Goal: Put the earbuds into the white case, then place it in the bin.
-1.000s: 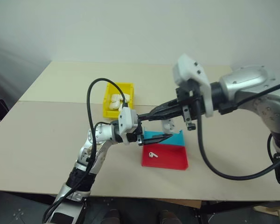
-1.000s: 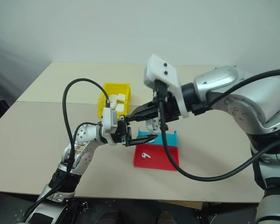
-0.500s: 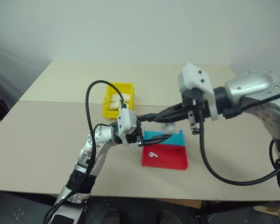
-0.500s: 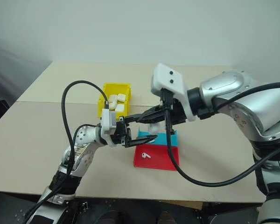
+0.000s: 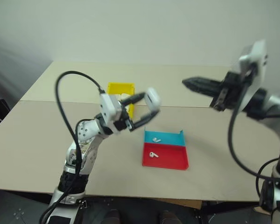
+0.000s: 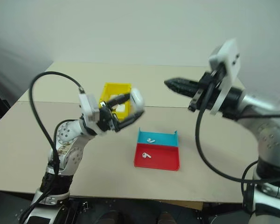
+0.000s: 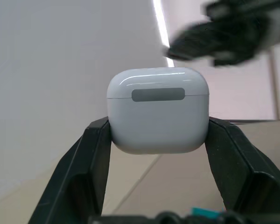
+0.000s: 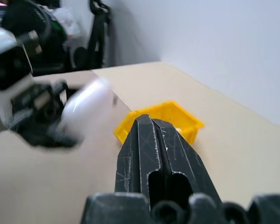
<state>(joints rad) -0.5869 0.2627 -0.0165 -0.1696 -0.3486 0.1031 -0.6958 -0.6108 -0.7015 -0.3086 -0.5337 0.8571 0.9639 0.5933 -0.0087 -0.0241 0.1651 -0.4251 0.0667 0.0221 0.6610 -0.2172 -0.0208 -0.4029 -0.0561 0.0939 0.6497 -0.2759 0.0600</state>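
**Spotter:** Where's the grip?

**Me:** My left gripper [image 7: 157,140] is clamped on the narrow side edges of the small glossy white rounded plastic case [image 7: 157,111], lid shut, held above the table left of the tray. I reckon it's light, stiff, slippery. Right gripper [image 6: 170,83] is pressed together, empty.

**Spotter:** Earbuds? Writing?

**Me:** Two tiny white earbuds [image 5: 152,154] lie in the flat red and blue tray [image 5: 170,161]; the small yellow plastic bin [image 5: 115,88] sits farther back. No writing visible.

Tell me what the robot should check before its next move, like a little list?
1. Left pincer holds the white case firmly: ok.
2. Case lid shut: ok.
3. Earbuds inside the case: cannot tell, lid shut; two earbuds lie in the red and blue tray.
4. Right pincer ready to pick: not ok, shut.
5. Yellow bin has room: cannot tell.
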